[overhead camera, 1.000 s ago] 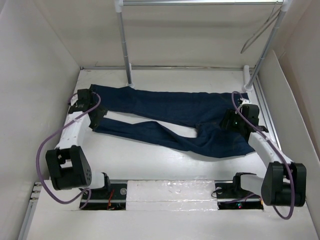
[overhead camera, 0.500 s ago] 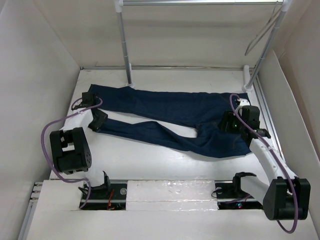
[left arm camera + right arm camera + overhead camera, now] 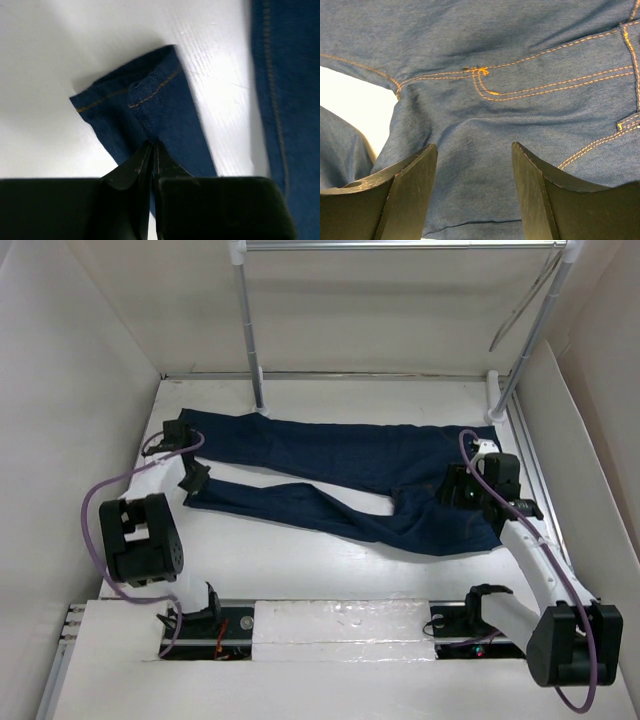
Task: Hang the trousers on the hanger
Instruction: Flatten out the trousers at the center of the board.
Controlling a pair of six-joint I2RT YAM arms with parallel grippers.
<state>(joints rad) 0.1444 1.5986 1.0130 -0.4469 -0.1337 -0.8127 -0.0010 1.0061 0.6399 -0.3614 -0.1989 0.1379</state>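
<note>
The dark blue trousers [image 3: 340, 455] lie flat across the table, legs to the left and waist to the right. My left gripper [image 3: 190, 476] sits at the cuff of the near leg. In the left wrist view its jaws [image 3: 152, 146] are shut together, and the cuff [image 3: 145, 95] puckers where they pinch it. My right gripper [image 3: 455, 490] hovers over the seat of the trousers. Its fingers [image 3: 474, 147] stand wide open above the denim [image 3: 495, 60], holding nothing. The thin grey hanger [image 3: 520, 310] hangs from the rail at the far right.
Two white rack poles [image 3: 248, 330] [image 3: 535, 330] rise from the back of the table and carry a horizontal rail [image 3: 400, 245]. White walls close in the left, right and back. Both arm bases sit on the near edge.
My left gripper has gone from open to shut on the cuff of the near trouser leg, and the arm has moved down. The right arm shifted slightly and stays open.
</note>
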